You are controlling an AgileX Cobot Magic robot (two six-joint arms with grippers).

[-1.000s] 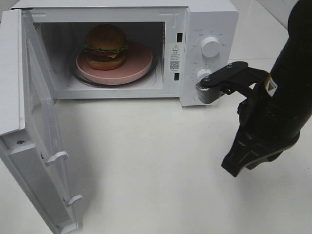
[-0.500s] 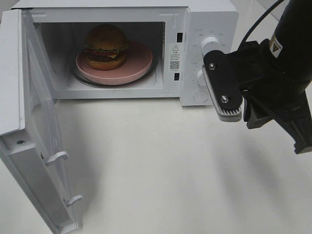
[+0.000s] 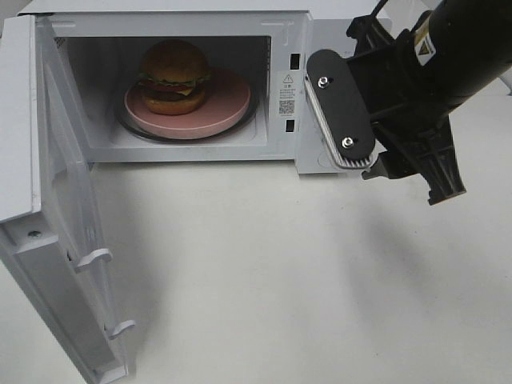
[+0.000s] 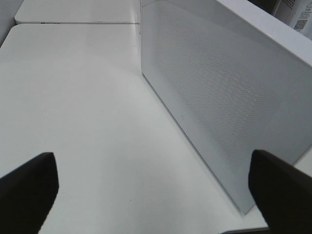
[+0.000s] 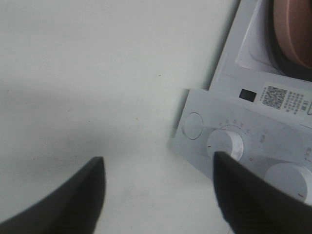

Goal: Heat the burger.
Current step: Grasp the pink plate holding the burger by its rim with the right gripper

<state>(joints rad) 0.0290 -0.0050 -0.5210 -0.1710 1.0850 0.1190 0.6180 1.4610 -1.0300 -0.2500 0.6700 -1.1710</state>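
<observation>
The only labels sit on the frame of the boxy white microwave oven [image 3: 192,154] beside its cavity: a warning triangle [image 3: 287,80] over lines of print, and a QR-code sticker [image 3: 286,106]; all of it is too small to read, as are the ticks around the dials. The tall burger with a glossy brown bun [image 3: 174,76] stands inside the cavity on a round pink plate [image 3: 228,100], toward its left side, with the white perforated door [image 3: 64,240] swung fully open. In the high view the right arm covers the control panel; only the right wrist view shows the two white dials [image 5: 225,145] and the round push button [image 5: 193,125] below them, next to the QR sticker. The right jaws stand apart with nothing between them, hovering over the plain white worktop [image 3: 280,272] in front of the panel. The left wrist view alone shows the left jaws, spread wide and empty, facing the door's outer side. A second ago the right arm hung lower, its jaws already apart, one of them near the lower dial; it has since risen and turned, while burger, plate and door have not moved.
</observation>
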